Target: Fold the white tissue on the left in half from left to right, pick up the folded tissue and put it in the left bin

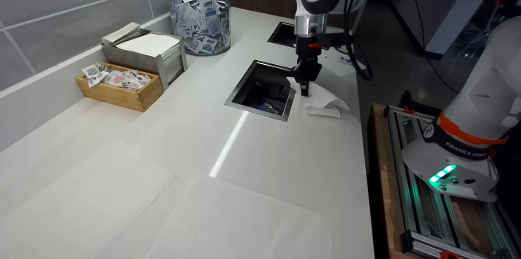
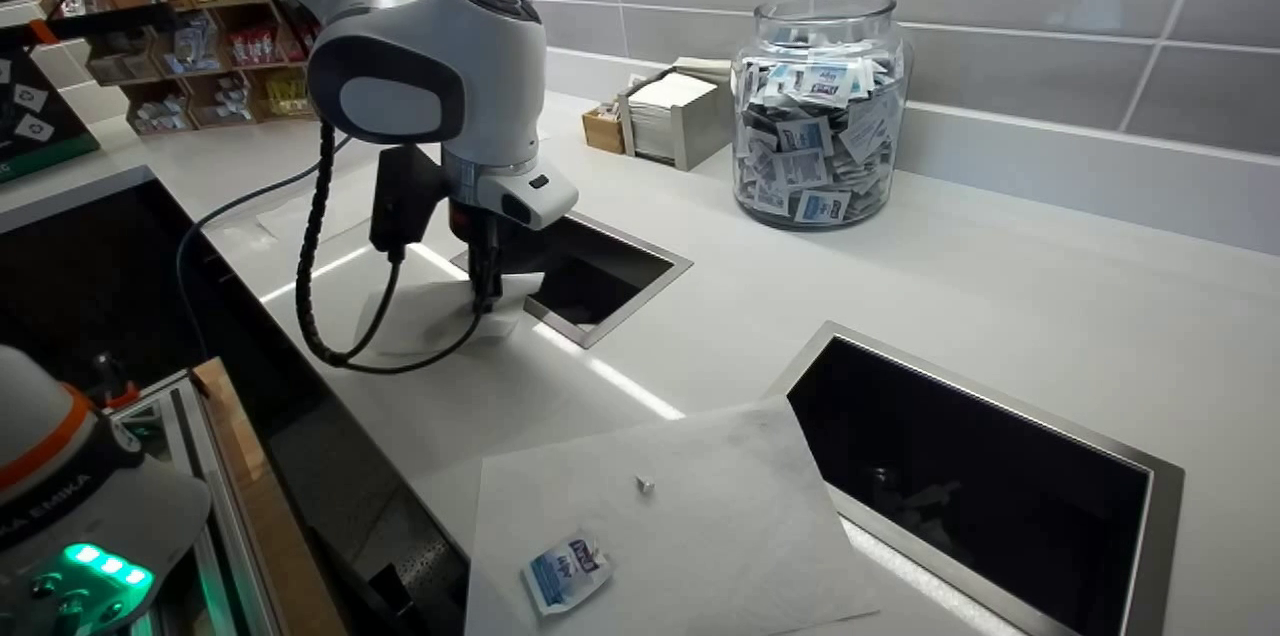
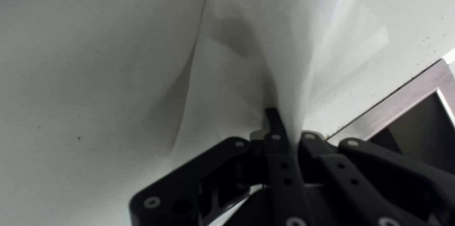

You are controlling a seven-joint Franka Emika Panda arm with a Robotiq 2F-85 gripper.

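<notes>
Wrist view: hand (image 3: 290, 128) clenched, jaws nearly together, pinching raised fold of white tissue (image 3: 293, 48).

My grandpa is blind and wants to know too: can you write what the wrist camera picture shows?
A black gripper pinches a creased white tissue, which spreads toward the top over a pale counter. At the right edge, a corner of a dark steel-framed bin shows.
</notes>
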